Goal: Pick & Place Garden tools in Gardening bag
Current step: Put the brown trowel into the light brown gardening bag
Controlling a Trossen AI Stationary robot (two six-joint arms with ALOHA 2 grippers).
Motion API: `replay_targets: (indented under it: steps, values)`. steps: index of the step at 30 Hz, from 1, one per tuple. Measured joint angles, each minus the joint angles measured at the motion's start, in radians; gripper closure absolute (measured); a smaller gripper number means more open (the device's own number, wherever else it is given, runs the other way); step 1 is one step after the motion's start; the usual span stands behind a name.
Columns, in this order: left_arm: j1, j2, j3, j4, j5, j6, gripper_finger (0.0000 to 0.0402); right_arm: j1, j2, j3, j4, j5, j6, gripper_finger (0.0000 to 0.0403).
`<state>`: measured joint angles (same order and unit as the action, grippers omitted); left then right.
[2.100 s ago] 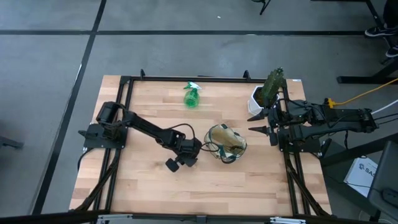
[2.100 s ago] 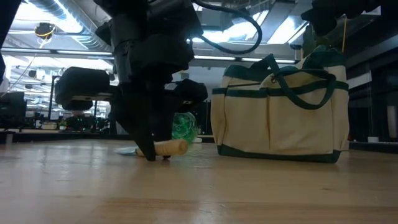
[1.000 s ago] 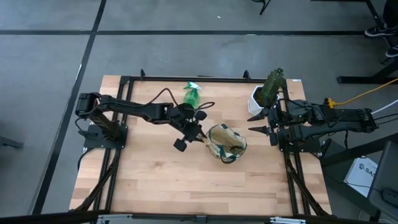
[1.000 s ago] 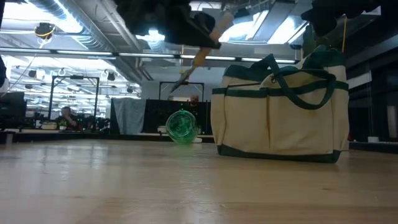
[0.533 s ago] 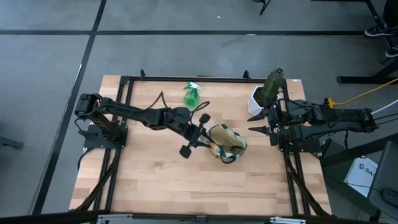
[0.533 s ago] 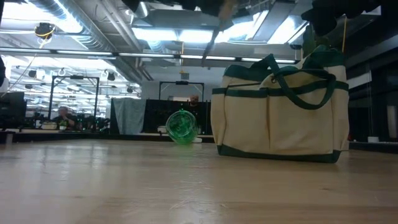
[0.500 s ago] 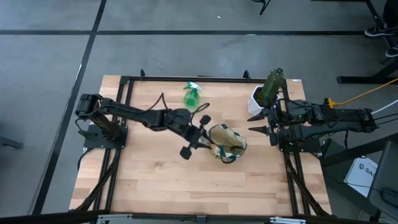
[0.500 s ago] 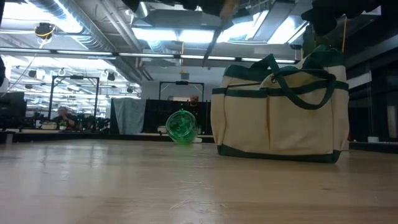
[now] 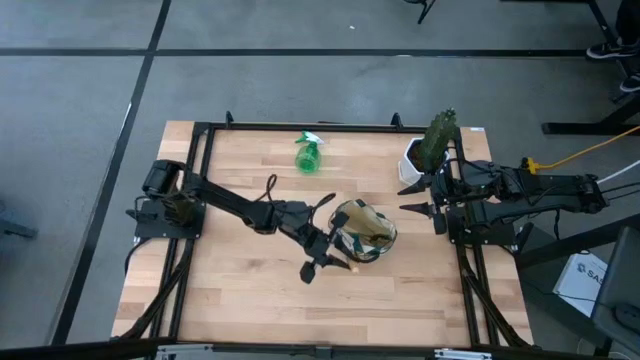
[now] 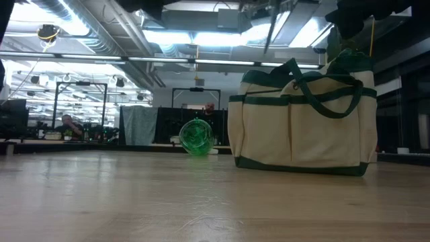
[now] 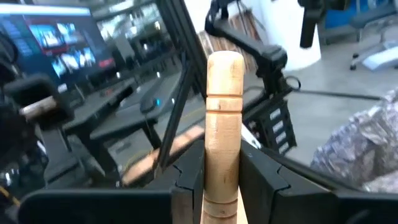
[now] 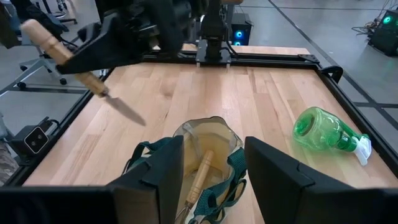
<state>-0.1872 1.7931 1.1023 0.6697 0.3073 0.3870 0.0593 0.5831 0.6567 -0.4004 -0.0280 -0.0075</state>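
The beige gardening bag with green trim [image 9: 362,230] stands upright mid-table; a wooden-handled tool [image 12: 200,173] lies inside it. My left gripper [image 9: 328,256] is raised at the bag's near-left side, shut on a wooden-handled tool [image 12: 93,78] whose narrow metal end [image 12: 124,111] points down; fork or trowel, I cannot tell. The green spray bottle [image 9: 307,154] lies on its side near the far edge. My right gripper [image 9: 418,197] is open and empty to the right of the bag. No shears show. My left gripper pinches the tool's wooden handle [image 11: 222,163] between its two fingers [image 11: 186,180], on the half nearer the metal end. The handle's rounded free end [image 11: 224,62] sticks out past the fingers. The tool is lifted clear and tilted, metal end lowest, beside the bag's open top.
A white pot with a green plant [image 9: 428,148] stands at the far right corner, just behind my right gripper. A black frame [image 9: 300,127] runs along the table's edges. Bare wood lies on the near half [image 9: 300,310].
My left gripper has carried the wooden-handled tool up off the table and a little right, to the bag's near-left side. In the low view the tool's metal end has gone from left of the bag to above its top.
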Motion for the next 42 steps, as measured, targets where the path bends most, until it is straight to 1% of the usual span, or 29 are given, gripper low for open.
replay_targets:
  steps: [3,6,11,19,23,28,31,35,39,42]
  values:
    - [-0.009,0.032,0.023,0.103,-0.002,0.000,0.0333,0.000,0.000,0.000,0.000,0.000,0.000,0.0231]
    - [-0.009,0.053,0.073,0.111,0.004,0.000,0.0333,0.000,0.000,0.000,-0.001,0.000,0.000,0.0231]
    - [-0.009,0.060,0.118,0.008,0.006,0.022,0.0333,0.000,0.000,0.000,0.000,0.000,0.000,0.0231]
    - [-0.008,0.061,0.120,-0.060,-0.002,0.016,0.0332,0.000,0.000,0.000,0.000,0.000,0.000,0.0231]
    - [-0.006,0.061,0.120,-0.062,-0.002,0.022,0.0332,0.000,0.000,0.000,0.000,0.000,0.000,0.0231]
    - [0.007,0.061,0.120,-0.055,-0.002,0.076,0.0332,0.000,0.000,0.000,0.000,0.000,0.000,0.0231]
    - [0.021,0.060,0.120,-0.054,0.010,0.072,0.0332,0.000,0.000,0.000,0.000,0.000,0.000,0.0231]
    - [0.039,0.054,0.120,-0.098,0.010,0.064,0.0332,0.000,0.000,0.000,0.000,0.000,0.000,0.0231]
    - [0.053,0.042,0.120,-0.097,0.011,0.066,0.0332,0.000,0.000,0.000,0.000,0.000,0.000,0.0231]
    - [0.065,0.034,0.120,-0.066,0.013,0.068,0.0332,0.000,0.000,0.000,0.000,-0.001,0.000,0.0231]
